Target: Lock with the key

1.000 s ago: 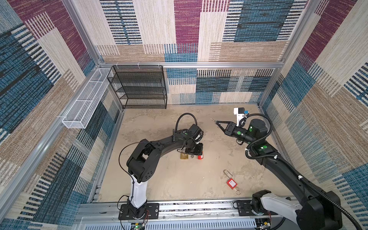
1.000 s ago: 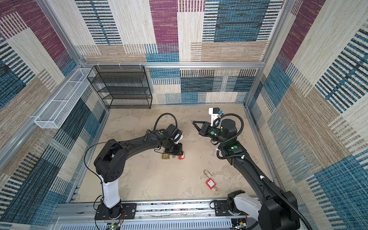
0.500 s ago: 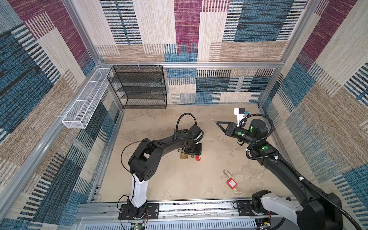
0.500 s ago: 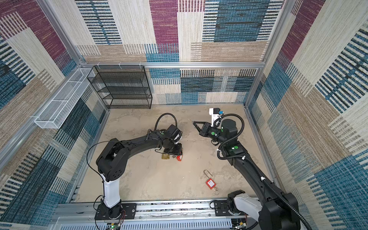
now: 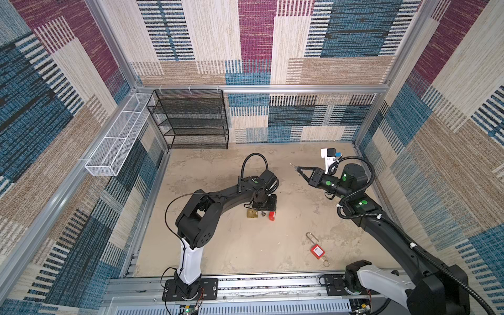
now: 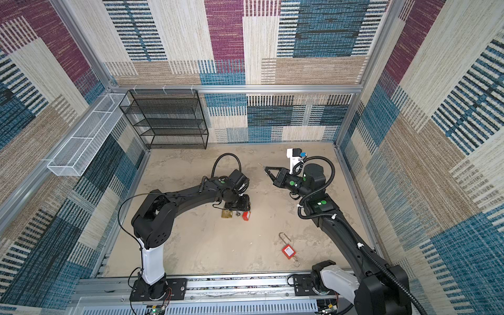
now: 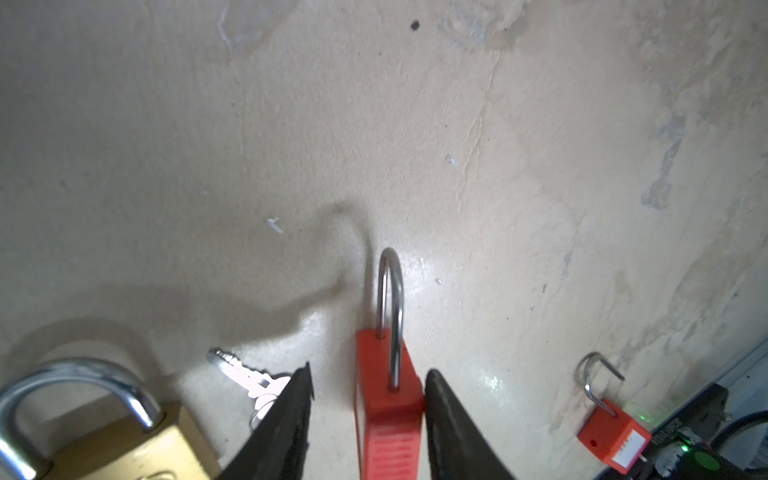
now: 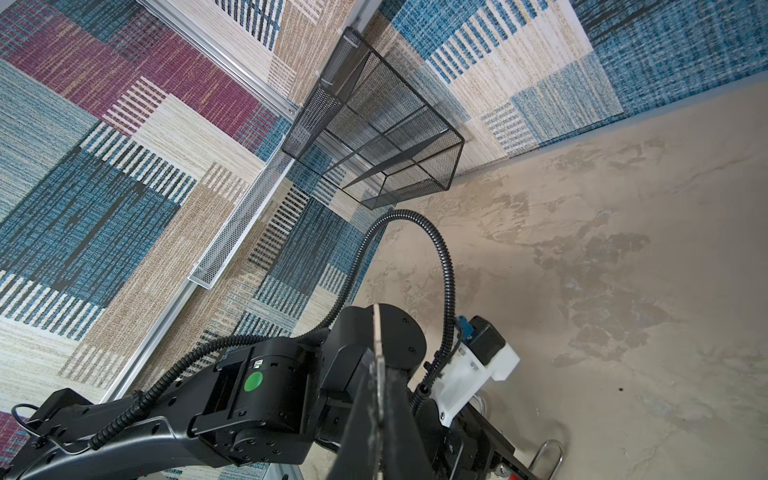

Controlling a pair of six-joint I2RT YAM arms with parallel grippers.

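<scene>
No words, numbers or brand names can be read anywhere in these views. The only printed item is a white label (image 7: 629, 451) on the face of a red padlock (image 5: 317, 250), which lies well apart from the brass padlock (image 5: 252, 213), to its right and nearer the front in both top views. The label's print is too small and blurred to read. Round green stickers (image 5: 329, 183) on the robot arms (image 5: 218, 199) are plain, without lettering.

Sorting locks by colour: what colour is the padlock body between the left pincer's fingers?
The padlock body is red; best seen in the left wrist view.
</scene>
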